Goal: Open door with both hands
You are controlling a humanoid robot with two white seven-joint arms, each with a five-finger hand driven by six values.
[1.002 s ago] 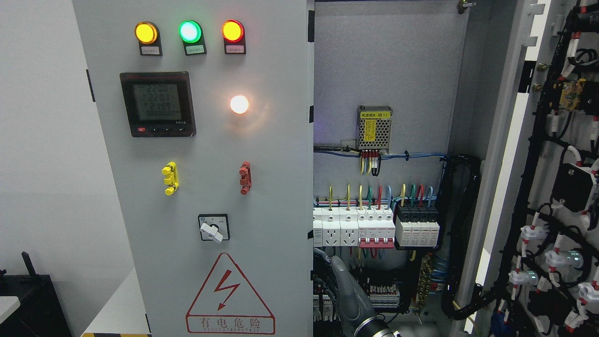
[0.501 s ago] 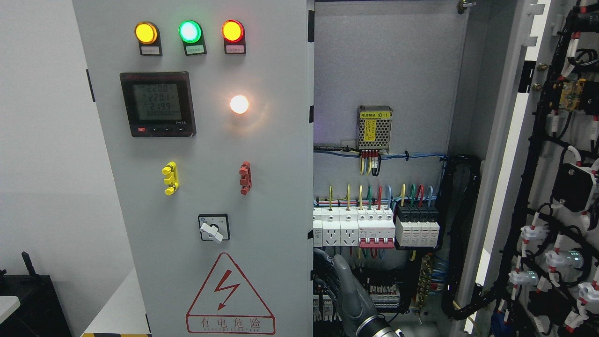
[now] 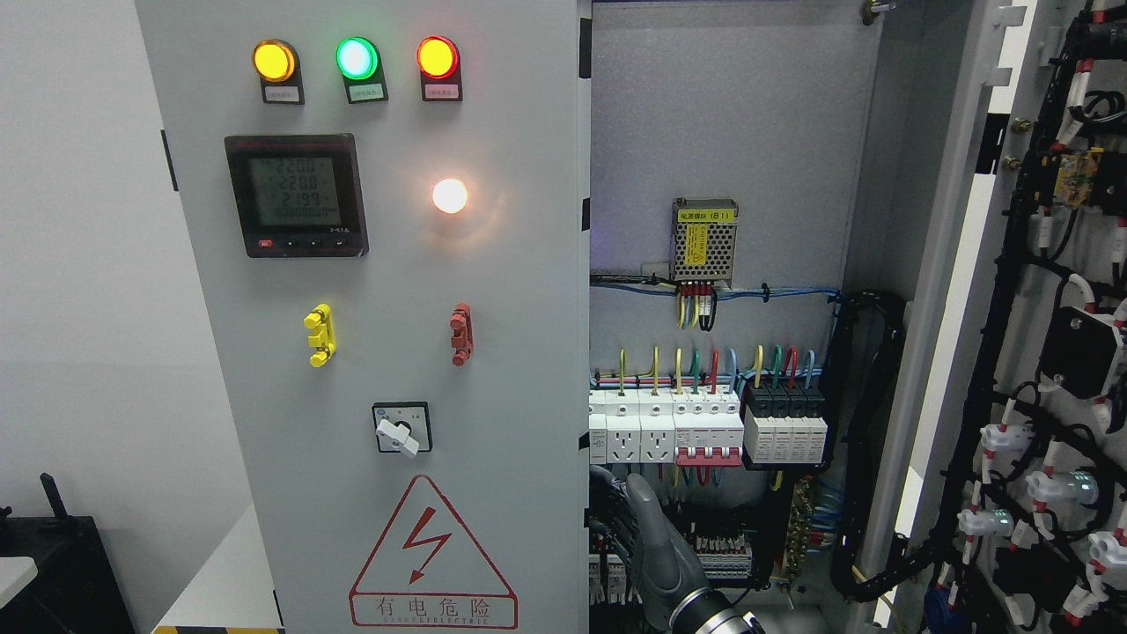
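Note:
The grey left door (image 3: 493,352) of the electrical cabinet carries three lamps, a meter (image 3: 296,195) and a rotary switch (image 3: 401,429), and faces me nearly closed. The right door (image 3: 1048,352) stands swung open at the far right, with its wired inner side showing. My right hand (image 3: 621,519) comes up from the bottom edge just right of the middle. Its dark fingers (image 3: 604,515) curl around the free right edge of the left door, and the thumb (image 3: 641,504) points up beside them. The left arm is out of view.
Inside the open cabinet are a row of breakers and sockets (image 3: 704,427), a small power supply (image 3: 704,239) and a black cable bundle (image 3: 867,440) close behind the hand. A black object (image 3: 53,563) and a white surface (image 3: 220,581) lie at the lower left.
My right hand has stayed in place at the left door's edge. The doors have not visibly moved.

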